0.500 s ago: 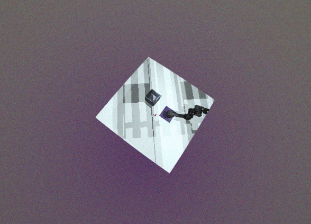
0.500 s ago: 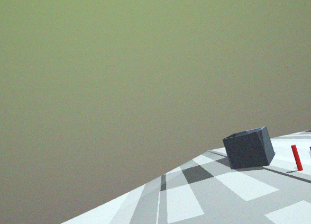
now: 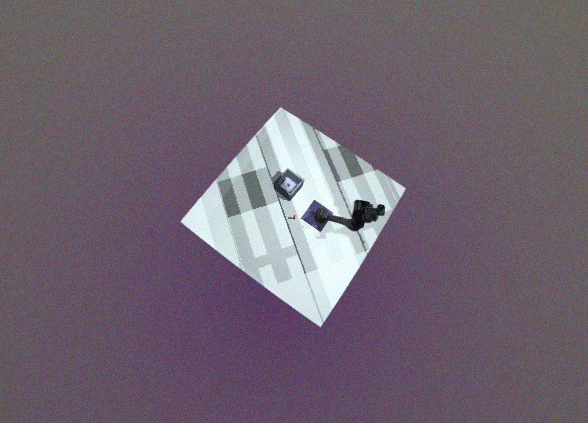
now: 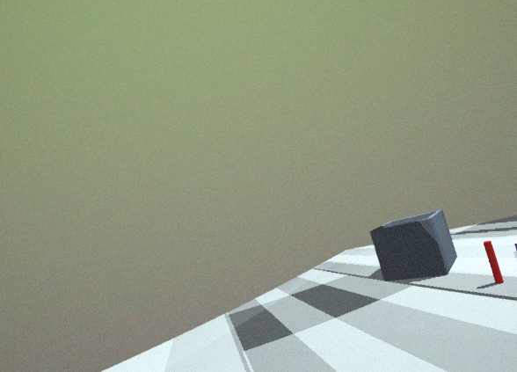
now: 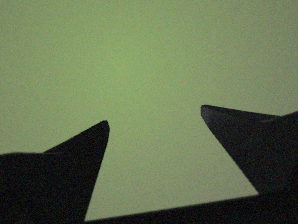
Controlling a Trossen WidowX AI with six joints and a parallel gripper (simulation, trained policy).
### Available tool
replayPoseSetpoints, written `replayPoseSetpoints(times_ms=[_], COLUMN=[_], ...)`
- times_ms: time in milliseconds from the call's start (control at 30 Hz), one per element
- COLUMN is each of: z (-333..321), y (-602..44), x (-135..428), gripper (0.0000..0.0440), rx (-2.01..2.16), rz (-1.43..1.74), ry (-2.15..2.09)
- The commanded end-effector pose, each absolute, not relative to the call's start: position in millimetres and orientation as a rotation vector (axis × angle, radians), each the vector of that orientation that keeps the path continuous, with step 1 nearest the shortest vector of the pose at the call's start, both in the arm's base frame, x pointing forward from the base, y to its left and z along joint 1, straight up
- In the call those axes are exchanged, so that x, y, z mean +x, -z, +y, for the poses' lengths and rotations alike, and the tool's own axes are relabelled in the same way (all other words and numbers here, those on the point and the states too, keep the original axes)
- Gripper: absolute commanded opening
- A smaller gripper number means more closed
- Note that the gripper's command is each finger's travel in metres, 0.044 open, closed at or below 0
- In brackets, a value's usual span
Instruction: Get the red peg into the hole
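The red peg [image 3: 294, 216] [image 4: 493, 262] stands upright on the table, outside the box. The dark grey open box [image 3: 281, 192] [image 4: 411, 251] stands near it. The top camera looks down into the box and shows the pale plate [image 3: 292, 182] at its bottom, with a small dark mark near the middle. In the wrist view my gripper [image 5: 154, 117] is open, with nothing between its fingers and only plain background beyond them. In the top view the arm reaches away from the peg and box, so the gripper is far from both; its fingers are too small to make out there.
The arm [image 3: 340, 220] rises from a purple square [image 3: 312, 209] beside the peg and reaches toward the right edge of the table [image 3: 320, 301]. The table is pale with grey stripes and dark patches. The exterior view does not show the arm.
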State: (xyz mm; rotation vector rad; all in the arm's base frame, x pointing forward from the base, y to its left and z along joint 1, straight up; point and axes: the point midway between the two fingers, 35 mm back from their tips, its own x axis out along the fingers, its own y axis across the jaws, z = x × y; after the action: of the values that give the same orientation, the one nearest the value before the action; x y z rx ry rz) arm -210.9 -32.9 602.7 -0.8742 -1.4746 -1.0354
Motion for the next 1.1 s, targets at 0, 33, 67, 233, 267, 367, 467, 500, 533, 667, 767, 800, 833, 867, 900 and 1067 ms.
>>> replayPoseSetpoints(times_ms=[0, 33, 67, 233, 267, 367, 467, 500, 533, 667, 767, 800, 833, 867, 900, 1067], z=[-18.6, -15.6, -12.8, -2.0, -0.4, 3.1, 4.9, 5.2, 5.3, 4.0, 1.4, 0.3, -1.0, -2.4, -4.0, -13.2], y=[-613.4, -615.4, -617.1, -623.3, -624.1, -625.6, -625.8, -625.6, -625.3, -622.4, -618.6, -617.0, -615.3, -613.3, -611.2, -598.1], x=[-181.0, -173.8, -166.5, -130.6, -123.4, -102.2, -81.0, -74.0, -67.1, -39.5, -19.1, -12.3, -5.6, 1.1, 7.7, 40.0], gripper=[0.044, 0.044, 0.044, 0.044, 0.044, 0.044, 0.044, 0.044, 0.044, 0.044, 0.044, 0.044, 0.044, 0.044, 0.044, 0.044], rx=[-0.913, -0.921, -0.929, -0.96, -0.964, -0.974, -0.98, -0.981, -0.982, -0.98, -0.974, -0.971, -0.967, -0.963, -0.959, -0.927], rz=[-1.39, -1.369, -1.348, -1.237, -1.214, -1.145, -1.074, -1.05, -1.026, -0.929, -0.854, -0.828, -0.803, -0.777, -0.751, -0.62], ry=[0.955, 0.938, 0.921, 0.851, 0.839, 0.806, 0.777, 0.767, 0.758, 0.725, 0.701, 0.693, 0.685, 0.677, 0.669, 0.626])
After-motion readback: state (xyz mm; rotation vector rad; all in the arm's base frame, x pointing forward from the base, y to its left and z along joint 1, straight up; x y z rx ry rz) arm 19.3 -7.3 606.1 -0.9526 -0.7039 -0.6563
